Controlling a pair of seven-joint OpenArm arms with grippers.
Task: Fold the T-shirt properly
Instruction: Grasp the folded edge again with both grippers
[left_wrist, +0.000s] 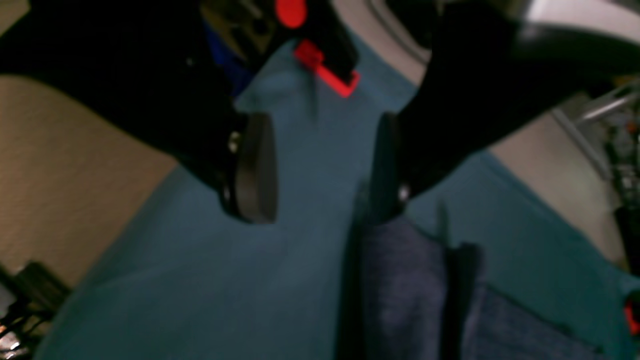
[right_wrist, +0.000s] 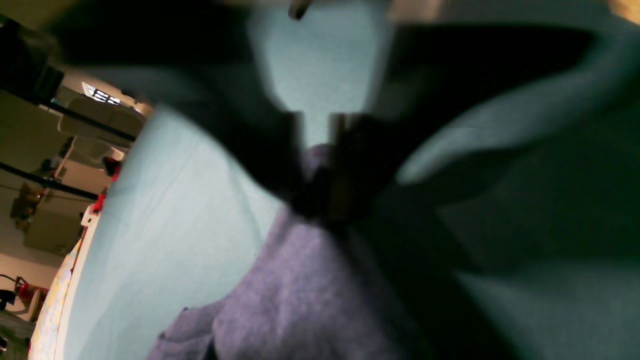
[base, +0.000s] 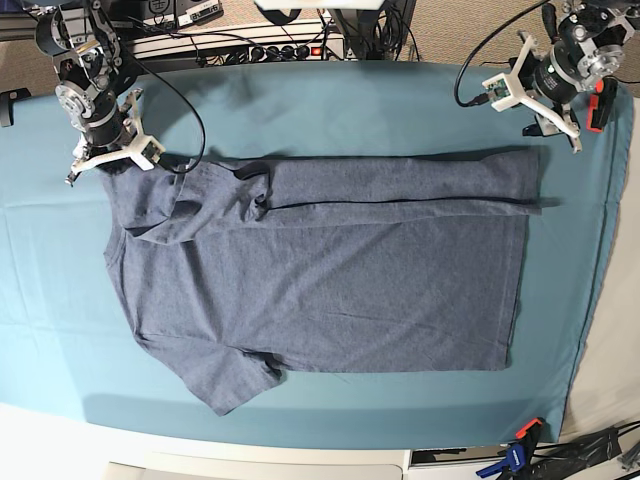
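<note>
Right gripper (base: 108, 158), upper left of the base view, pinches the T-shirt (base: 330, 280) spread mid-frame; left gripper (base: 549, 115) gapes. Lift evenly, keeping the fold edge straight.

Both wrist views are blurred. In the right wrist view the right gripper (right_wrist: 320, 165) is a dark smear, its fingertips buried in a bunched fold of the T-shirt (right_wrist: 295, 295), so how much cloth it holds cannot be told. The frame's lower edge cuts the shirt off. In the left wrist view the left gripper's (left_wrist: 325, 165) upper body is cut off at the top. In the base view the surface (base: 330, 110) runs past the left edge.
</note>
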